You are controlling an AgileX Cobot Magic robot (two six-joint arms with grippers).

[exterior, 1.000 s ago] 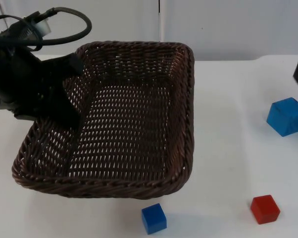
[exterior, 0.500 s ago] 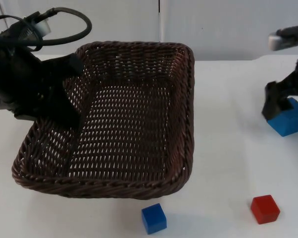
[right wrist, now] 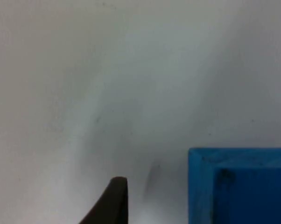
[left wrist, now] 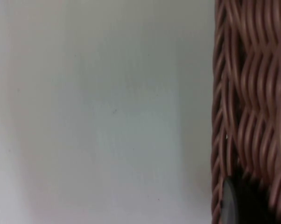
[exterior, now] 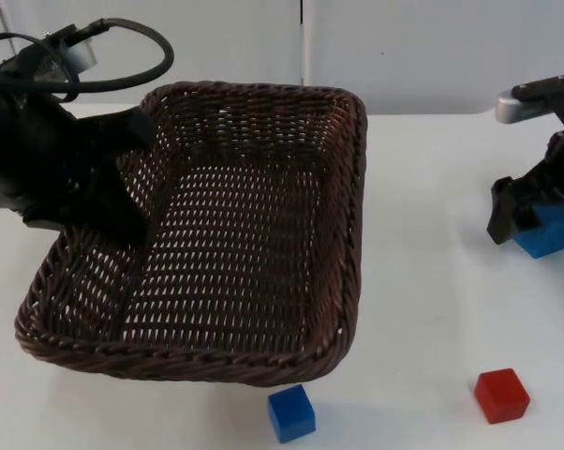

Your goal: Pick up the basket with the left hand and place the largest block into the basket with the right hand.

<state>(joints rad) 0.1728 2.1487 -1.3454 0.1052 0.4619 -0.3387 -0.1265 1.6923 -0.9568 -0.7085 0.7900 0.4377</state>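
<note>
a lab-style test bench: bare white table top ending at a plain grey partition wall.

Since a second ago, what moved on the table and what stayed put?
The right gripper came in from the right edge and lowered onto the large blue block, which shifted slightly. The basket, held at its left rim by the left gripper, tipped a little, its near edge dropping. The small blue block and red block stayed put.
</note>
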